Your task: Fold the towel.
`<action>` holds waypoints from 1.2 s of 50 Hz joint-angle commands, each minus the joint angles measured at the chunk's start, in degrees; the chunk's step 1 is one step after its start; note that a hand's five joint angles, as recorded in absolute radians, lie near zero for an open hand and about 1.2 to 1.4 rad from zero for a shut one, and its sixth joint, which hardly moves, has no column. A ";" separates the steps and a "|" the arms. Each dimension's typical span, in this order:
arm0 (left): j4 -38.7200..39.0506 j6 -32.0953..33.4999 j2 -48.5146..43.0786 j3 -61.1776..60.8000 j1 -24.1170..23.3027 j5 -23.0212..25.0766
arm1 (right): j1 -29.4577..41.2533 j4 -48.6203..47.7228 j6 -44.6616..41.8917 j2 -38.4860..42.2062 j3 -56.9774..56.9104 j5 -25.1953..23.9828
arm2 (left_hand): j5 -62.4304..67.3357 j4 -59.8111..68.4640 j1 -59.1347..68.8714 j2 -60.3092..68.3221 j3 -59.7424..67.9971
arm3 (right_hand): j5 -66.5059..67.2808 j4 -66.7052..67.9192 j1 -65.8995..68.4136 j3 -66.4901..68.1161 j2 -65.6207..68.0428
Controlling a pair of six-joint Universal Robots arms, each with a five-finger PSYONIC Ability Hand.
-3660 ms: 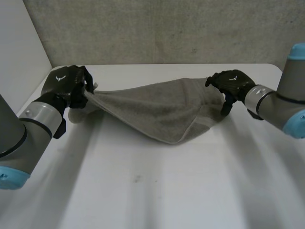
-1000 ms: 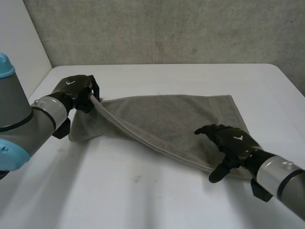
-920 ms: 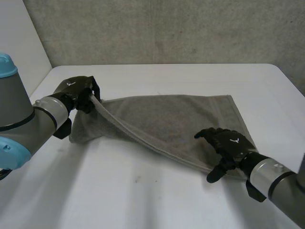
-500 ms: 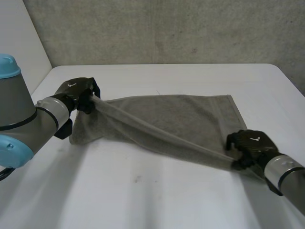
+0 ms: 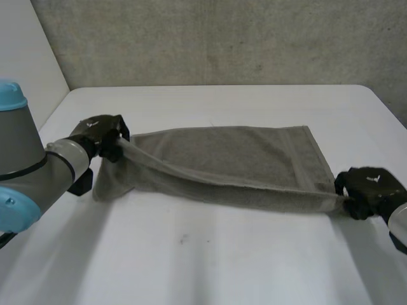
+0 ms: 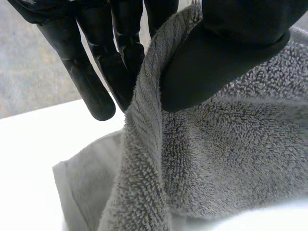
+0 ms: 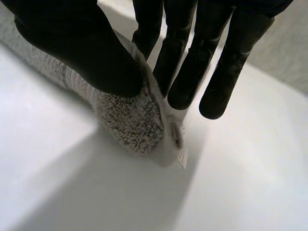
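The fold is in its carrying step. The grey towel [image 5: 229,159] lies on the white table [image 5: 210,267], its near edge drawn taut between the hands. The left hand [image 5: 102,133], raised a little at the towel's left end, pinches a corner, with the thumb [image 6: 226,57] pressing cloth against straight fingers [image 6: 91,77]. The right hand [image 5: 371,189], low near the table's right edge, pinches the opposite corner likewise, seemingly the one bearing a small label [image 7: 182,161]. Next, both corners probably need carrying over to the far edge together, evenly and without slack, before being laid down aligned.
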 commanded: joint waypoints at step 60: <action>-2.64 14.98 -19.54 17.27 -0.39 -6.84 | 9.79 12.20 -10.43 29.23 -48.50 6.63 | 10.84 10.23 11.12 10.23 10.22 | 11.48 10.88 1.25 10.96 11.08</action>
